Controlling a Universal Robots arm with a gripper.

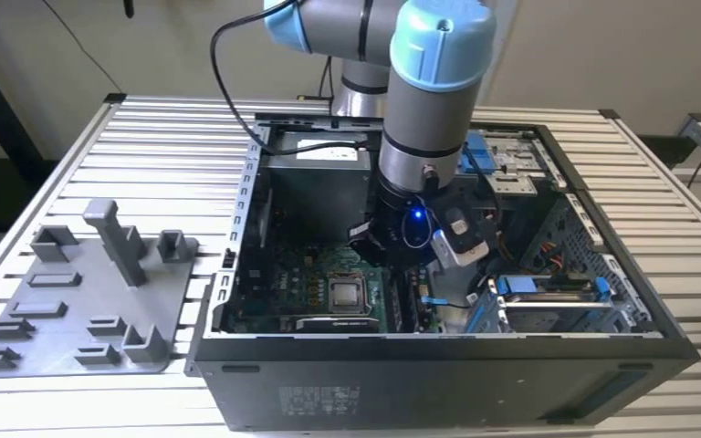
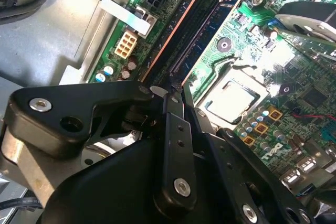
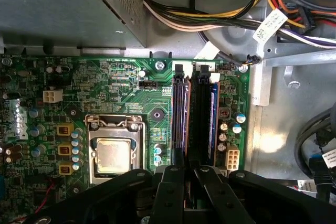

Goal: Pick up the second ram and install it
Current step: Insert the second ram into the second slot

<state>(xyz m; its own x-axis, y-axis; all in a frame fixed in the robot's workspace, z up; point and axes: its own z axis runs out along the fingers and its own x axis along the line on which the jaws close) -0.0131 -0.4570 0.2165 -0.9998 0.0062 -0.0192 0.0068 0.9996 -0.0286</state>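
My gripper (image 3: 184, 178) pinches the second ram (image 3: 179, 116) by its edges, probably; it's light, stiff, fragile, over its slot.

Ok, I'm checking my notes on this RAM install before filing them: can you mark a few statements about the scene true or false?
1. The arm reaches down into the open computer case. True.
2. The gripper is over the grey holder tray. False: it is at the memory slots on the motherboard.
3. The holder tray lies on the table, to the exterior view's left of the case. True.
4. A fan cooler covers the processor. False: the square silver chip sits exposed in its socket.
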